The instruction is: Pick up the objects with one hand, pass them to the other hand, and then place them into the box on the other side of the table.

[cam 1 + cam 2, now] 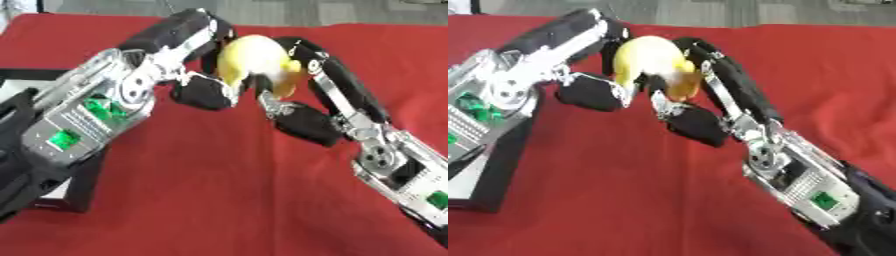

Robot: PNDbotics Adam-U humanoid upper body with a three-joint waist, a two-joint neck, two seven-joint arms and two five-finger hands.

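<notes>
Above the red cloth (219, 190), left hand (188, 47) and right hand (319, 95) both curl their fingers round a yellow toy (254, 62), box (79, 192) at left.

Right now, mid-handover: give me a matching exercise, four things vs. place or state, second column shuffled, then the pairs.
1. left hand
2. right hand
3. yellow object
4. box

A. at the table's left edge, under the left arm
B. held between both hands, above the cloth
C. curled on the object from the view's left
D. curled on the object from the view's right

Pairs: 1-C, 2-D, 3-B, 4-A
</notes>
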